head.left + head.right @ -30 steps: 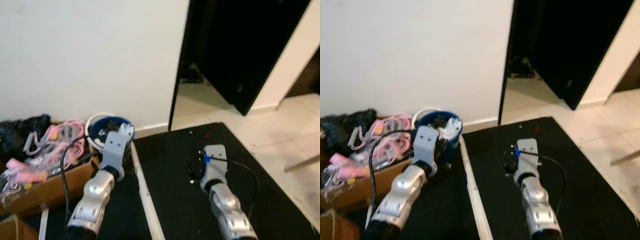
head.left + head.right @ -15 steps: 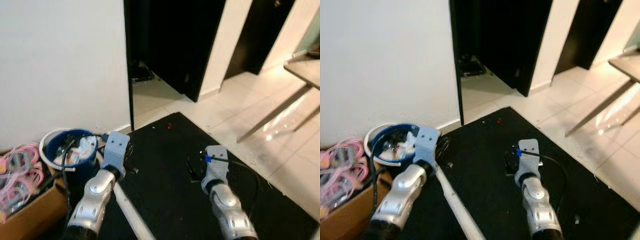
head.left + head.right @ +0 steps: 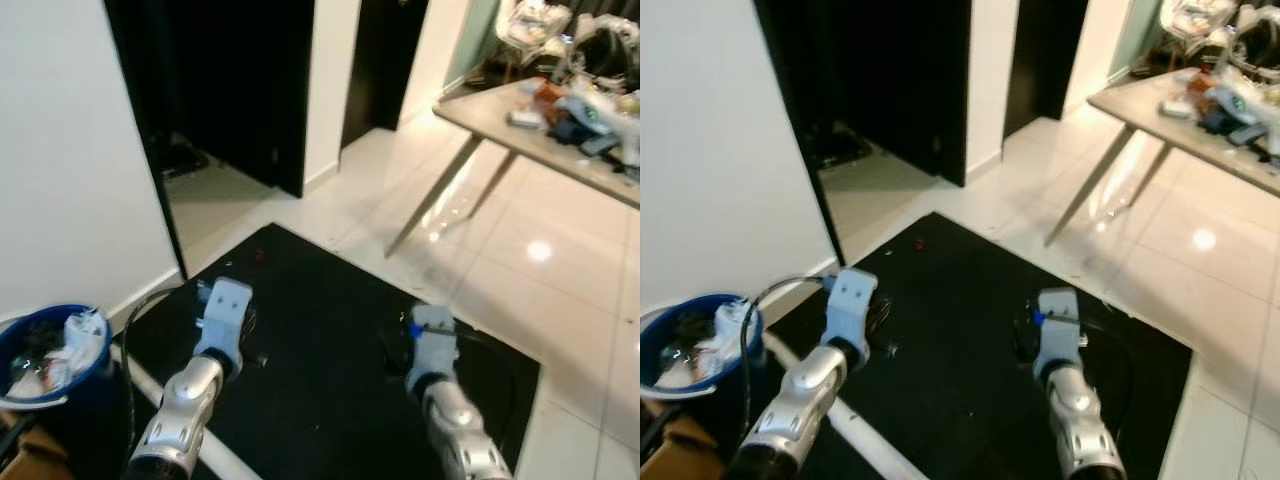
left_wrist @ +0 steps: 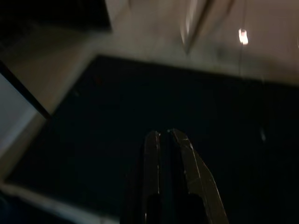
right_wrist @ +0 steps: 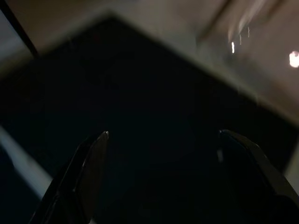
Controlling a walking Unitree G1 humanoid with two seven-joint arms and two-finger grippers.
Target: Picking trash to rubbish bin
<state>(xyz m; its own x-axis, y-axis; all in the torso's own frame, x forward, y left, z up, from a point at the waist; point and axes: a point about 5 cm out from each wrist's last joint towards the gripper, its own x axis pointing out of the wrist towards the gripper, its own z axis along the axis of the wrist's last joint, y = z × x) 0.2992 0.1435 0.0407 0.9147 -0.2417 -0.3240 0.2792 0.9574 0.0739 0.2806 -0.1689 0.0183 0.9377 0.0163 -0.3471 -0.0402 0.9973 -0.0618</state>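
The whole scene has swung since a second ago: the cardboard box of pink clutter that sat at the lower left has slid out of the head views, and a cluttered table [image 3: 540, 120] on pale tile has come in at the upper right, so the camera has turned rather than the things. The blue rubbish bin [image 3: 60, 385], holding crumpled white trash [image 3: 70, 340], now sits at the far lower left against the white wall [image 3: 710, 150]. Both silver arms reach forward over the black mat [image 3: 330, 340], with dark doorways [image 3: 230, 80] beyond. The head views show only the backs of the wrists, not the fingers; the wrist cameras fill that in. In the left wrist view the left gripper [image 4: 165, 134] has its two black fingers pressed nearly together with nothing between them, hanging over the mat. In the right wrist view the right gripper [image 5: 163, 135] is spread wide, its fingers [image 5: 91, 163] far apart and empty, also above the dark mat, with bright reflections on the tile floor [image 5: 261, 60] beyond. Both wrist views are blurred.
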